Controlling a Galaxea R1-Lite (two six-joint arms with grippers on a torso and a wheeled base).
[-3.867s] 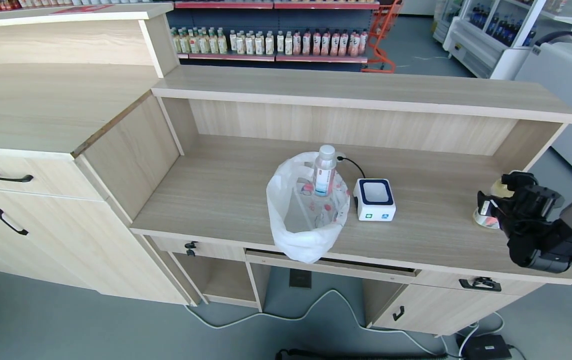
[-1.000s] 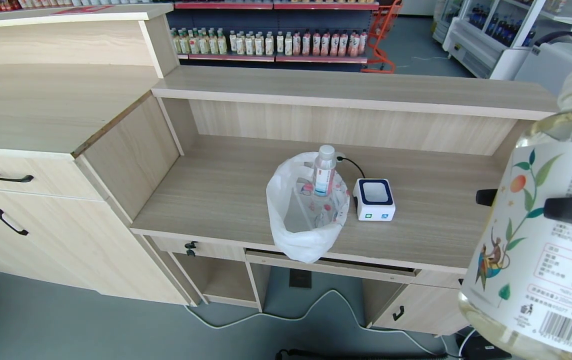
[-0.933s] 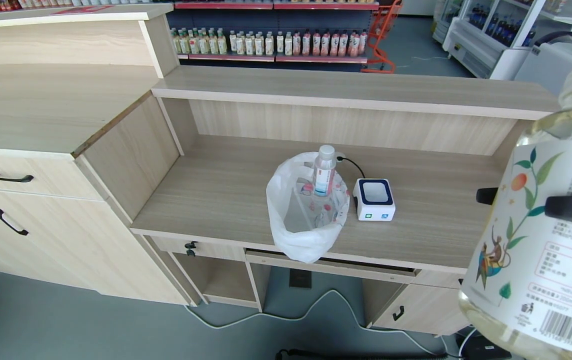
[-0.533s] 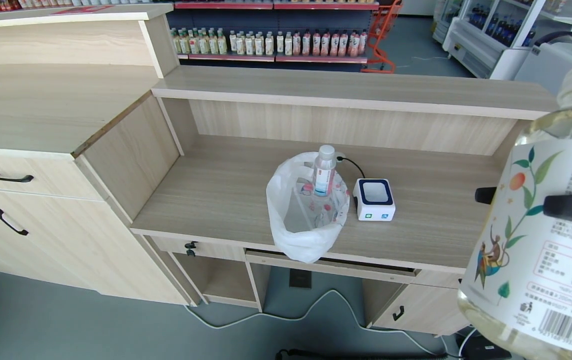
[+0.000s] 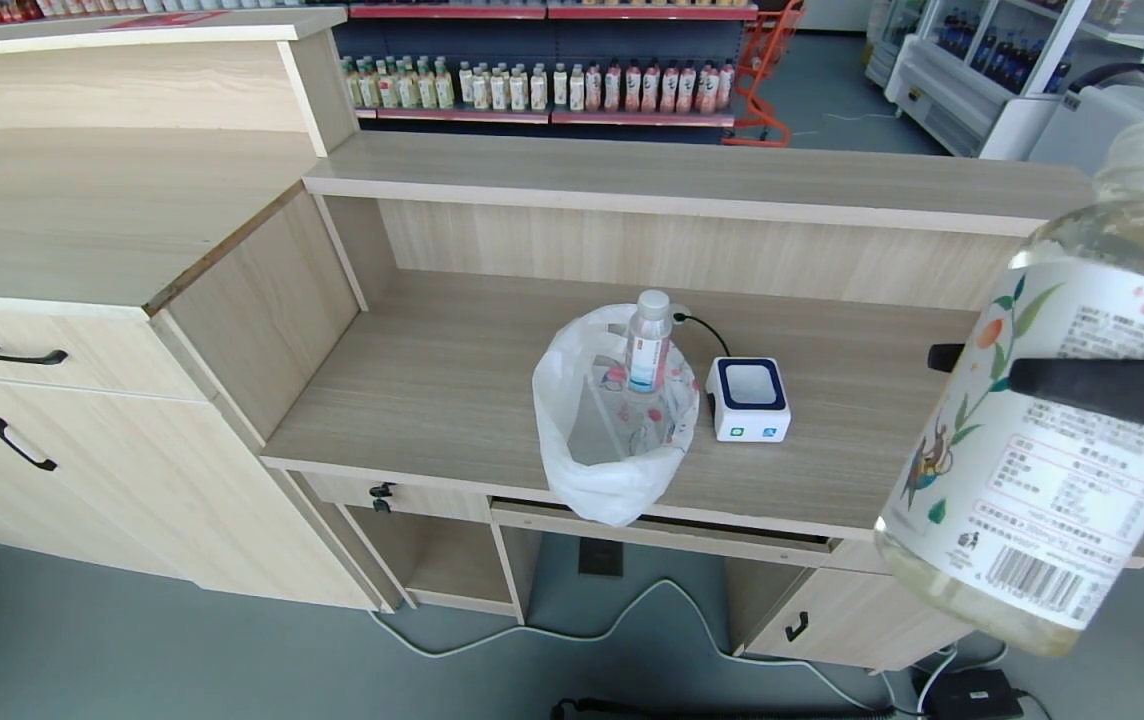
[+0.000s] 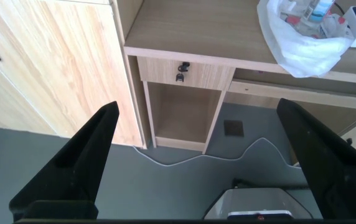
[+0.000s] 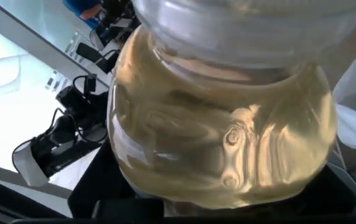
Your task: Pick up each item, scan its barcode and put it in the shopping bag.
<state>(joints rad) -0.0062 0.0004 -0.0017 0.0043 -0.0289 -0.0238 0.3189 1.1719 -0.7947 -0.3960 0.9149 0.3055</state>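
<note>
A large bottle of pale yellow drink (image 5: 1052,480) hangs in the air at the right, tilted, with its barcode near the lower end. My right gripper (image 5: 972,368) is shut on it, one black finger (image 5: 1102,388) crossing the label. From my right wrist, the bottle (image 7: 221,143) shows its rounded shoulder and cap. The white shopping bag (image 5: 582,470) stands open at the counter's front edge with a clear water bottle (image 5: 649,345) upright in it. The white scanner (image 5: 750,398) with a dark blue top sits right of the bag. My left gripper (image 6: 196,106) is open, high in front of the counter's left side.
The wooden counter (image 5: 432,400) has a raised back shelf and side walls, with a taller cabinet (image 5: 82,220) at its left. A cable runs from the scanner toward the back. In the left wrist view the bag (image 6: 302,50) overhangs the counter edge above an open cubby (image 6: 181,118).
The right gripper took the yellow bottle from the counter's right end and raised it. Over the last second the bottle has shifted left and a little up, tilting more.
</note>
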